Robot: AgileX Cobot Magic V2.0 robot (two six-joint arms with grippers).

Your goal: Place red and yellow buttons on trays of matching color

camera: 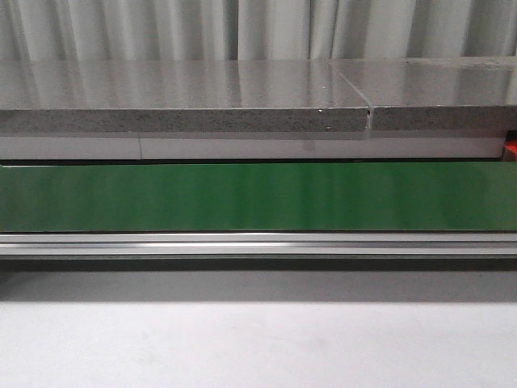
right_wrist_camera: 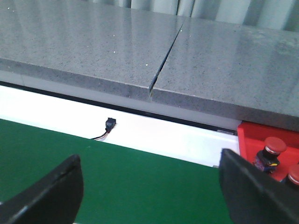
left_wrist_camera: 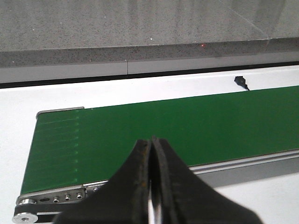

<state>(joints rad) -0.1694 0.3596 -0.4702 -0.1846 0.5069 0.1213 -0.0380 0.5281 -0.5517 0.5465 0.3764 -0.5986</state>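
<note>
A red tray [right_wrist_camera: 247, 137] stands beyond the far edge of the green conveyor belt [right_wrist_camera: 140, 182], and two red buttons [right_wrist_camera: 274, 145] [right_wrist_camera: 294, 173] sit in it. In the front view only a sliver of the red tray [camera: 511, 150] shows, at the right edge. My right gripper [right_wrist_camera: 149, 186] hangs open over the belt, nothing between its fingers, with the tray just past one finger [right_wrist_camera: 243, 182]. My left gripper [left_wrist_camera: 152, 141] is shut and empty above the belt [left_wrist_camera: 163, 126] near its end roller. No yellow button or yellow tray is in view. Neither gripper shows in the front view.
A grey stone counter [camera: 242, 97] with a seam [right_wrist_camera: 163, 56] runs behind the belt. A small black connector [right_wrist_camera: 110, 125] [left_wrist_camera: 240, 81] lies on the white table strip between belt and counter. The belt's aluminium rail [camera: 258, 242] borders the near white table [camera: 258, 347].
</note>
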